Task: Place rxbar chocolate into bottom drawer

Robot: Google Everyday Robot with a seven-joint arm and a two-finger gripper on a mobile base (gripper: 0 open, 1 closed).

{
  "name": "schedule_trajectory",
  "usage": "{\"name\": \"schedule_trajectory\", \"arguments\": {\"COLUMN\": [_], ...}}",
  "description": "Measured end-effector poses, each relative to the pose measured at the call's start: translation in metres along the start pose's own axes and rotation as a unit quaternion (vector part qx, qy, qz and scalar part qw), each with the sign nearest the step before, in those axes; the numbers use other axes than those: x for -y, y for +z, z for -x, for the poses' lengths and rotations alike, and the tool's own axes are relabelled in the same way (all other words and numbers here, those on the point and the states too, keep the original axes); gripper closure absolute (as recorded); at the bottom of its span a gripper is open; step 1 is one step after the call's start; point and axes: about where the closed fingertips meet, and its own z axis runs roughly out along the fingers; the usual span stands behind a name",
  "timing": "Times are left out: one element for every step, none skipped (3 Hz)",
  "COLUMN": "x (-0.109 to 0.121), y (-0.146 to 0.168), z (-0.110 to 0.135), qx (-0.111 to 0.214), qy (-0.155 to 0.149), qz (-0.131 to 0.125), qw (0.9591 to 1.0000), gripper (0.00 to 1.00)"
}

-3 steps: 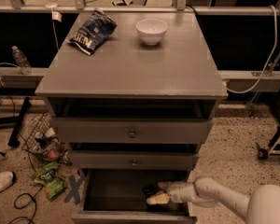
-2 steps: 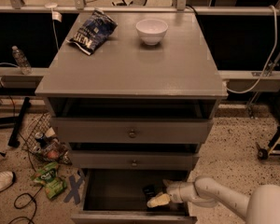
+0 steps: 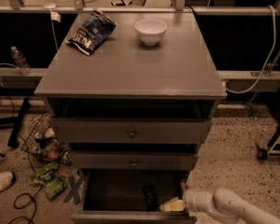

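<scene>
The rxbar chocolate (image 3: 150, 198) lies inside the bottom drawer (image 3: 111, 190), on its dark floor toward the front right, w/ the pale lettering just visible. The drawer is pulled out wide. Just beside the bar, on the right of it in the view, is the gripper (image 3: 171, 205), low inside the drawer near the front right corner, and the pale arm (image 3: 224, 203) reaches in from the right. The gripper is apart, but I cannot tell whether it touches the bar; there seems to be a thin dark gap btw. them. In my judgement the step in hand is the drawing back after the release, i.e. the placing is nearly complete. The next move calls for taking the gripper up and out w/o dragging the bar along, and w/o hitting the drawer front or the middle drawer (image 3: 133, 162) above. Farther off, on the counter (image 3: 130, 73), the chip bag (image 3: 91, 31) and the white bowl (image 3: 150, 31) are well apart from all this and have no role here
</scene>
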Motion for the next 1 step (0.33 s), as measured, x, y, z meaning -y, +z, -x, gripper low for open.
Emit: {"name": "schedule_trajectory", "arguments": {"x": [0.0033], "y": [-0.0088], "z": [-0.0061], "qx": [0.003], "qy": [0.007], "qz": [-0.007], "qw": [0.9999], "gripper": [0.0]}}
